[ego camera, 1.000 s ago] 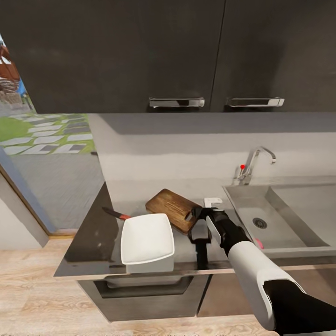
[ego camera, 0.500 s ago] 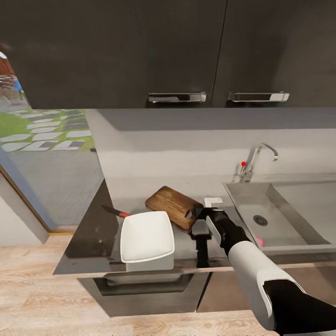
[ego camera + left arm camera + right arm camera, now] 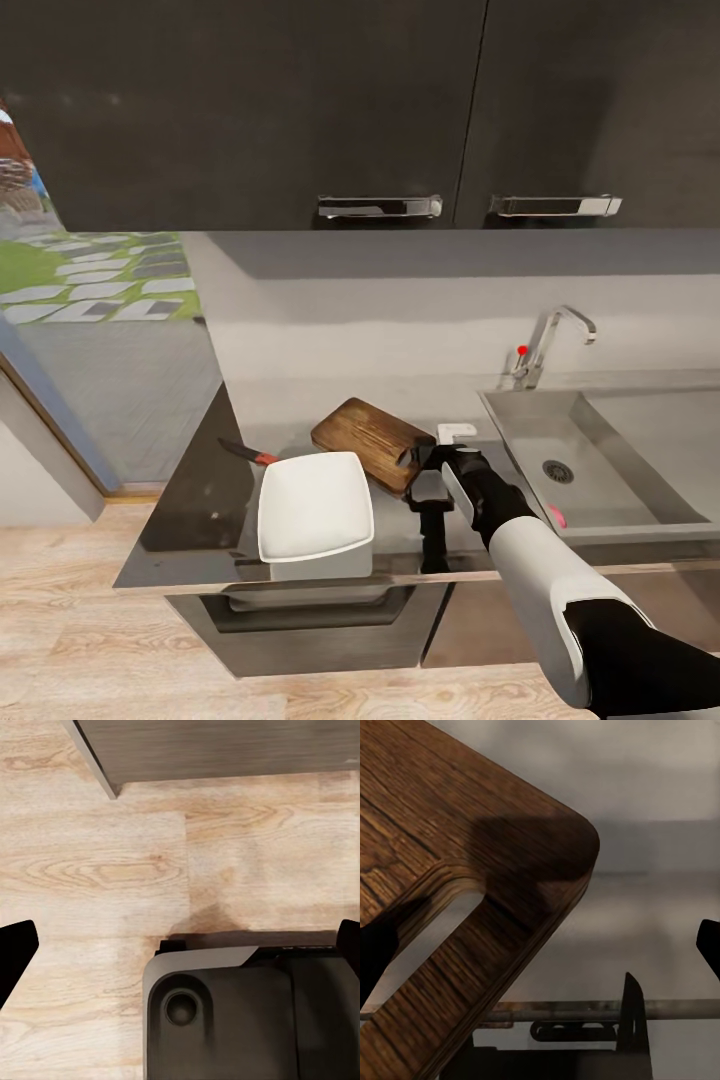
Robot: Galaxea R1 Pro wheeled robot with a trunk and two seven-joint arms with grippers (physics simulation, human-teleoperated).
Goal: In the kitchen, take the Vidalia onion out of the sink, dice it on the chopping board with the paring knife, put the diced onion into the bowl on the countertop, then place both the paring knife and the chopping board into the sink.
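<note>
Hovering with its two dark fingertips spread wide and nothing between them, your right gripper (image 3: 418, 462) sits right at the slot-handle corner of the chopping board (image 3: 368, 442), poised around the handle but not yet closed on it. Over the last second it has barely moved; only the head tilted slightly, so the approach looks finished and the grab is next. The board lies flat behind the bowl (image 3: 315, 505), which sits at the countertop's (image 3: 190, 500) front edge. The paring knife (image 3: 248, 454) lies beside the bowl's far left corner. The sink (image 3: 520, 440) waits to the right. Your left gripper (image 3: 180, 945) hangs open over the floor (image 3: 97, 870).
</note>
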